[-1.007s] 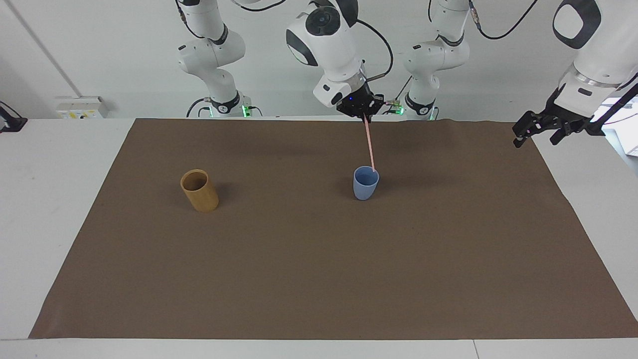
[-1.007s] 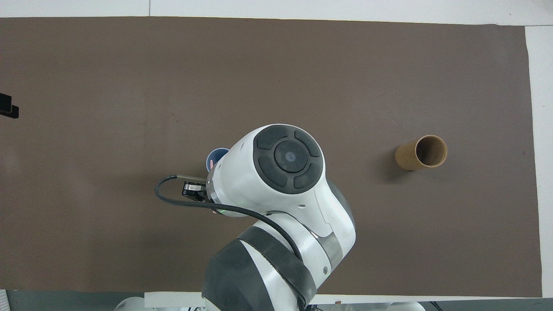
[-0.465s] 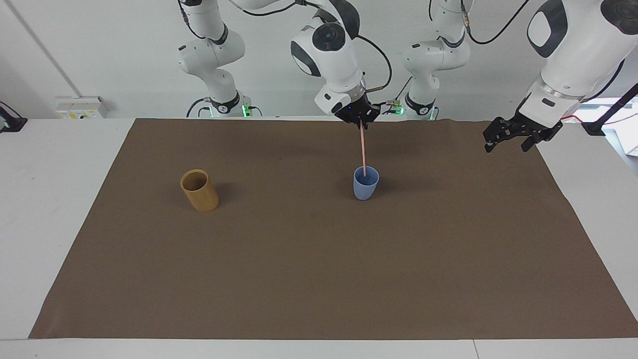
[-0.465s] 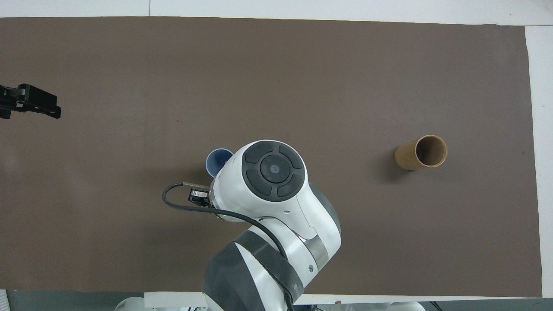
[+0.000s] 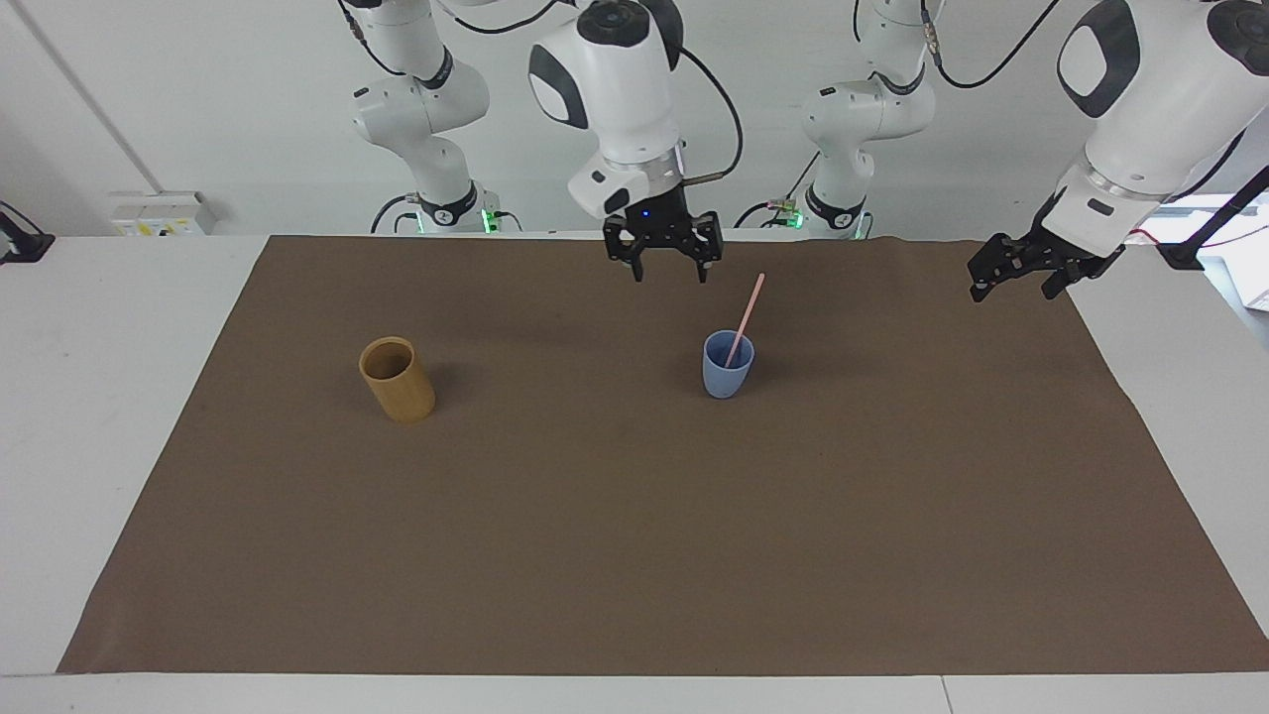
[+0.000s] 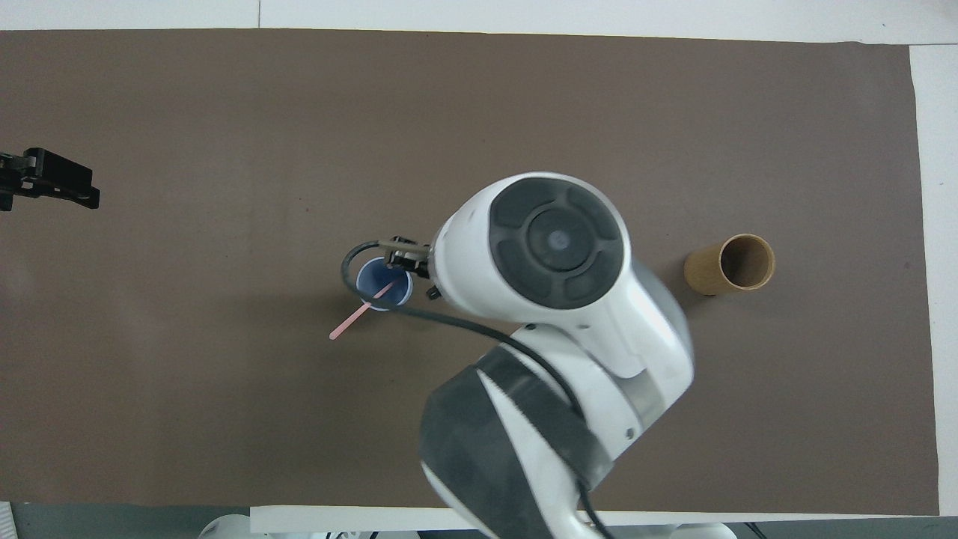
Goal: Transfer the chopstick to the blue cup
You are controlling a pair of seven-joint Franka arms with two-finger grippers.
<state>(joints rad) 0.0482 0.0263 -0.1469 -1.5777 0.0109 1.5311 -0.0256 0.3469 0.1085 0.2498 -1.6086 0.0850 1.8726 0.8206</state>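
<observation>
Mat [image 5: 634,555] carries the blue cup [image 5: 728,367], below my right gripper [image 5: 668,268], fingers spread and empty. Left gripper [image 5: 1021,276] waits, also open. Chopstick [image 5: 746,315] leans in the cup, clear of the fingers; I'd lift straight up to avoid it.

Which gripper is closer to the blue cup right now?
Right. The right gripper hangs open above the mat beside the blue cup, which holds the leaning chopstick. The left gripper waits open over the mat's edge at the left arm's end.
</observation>
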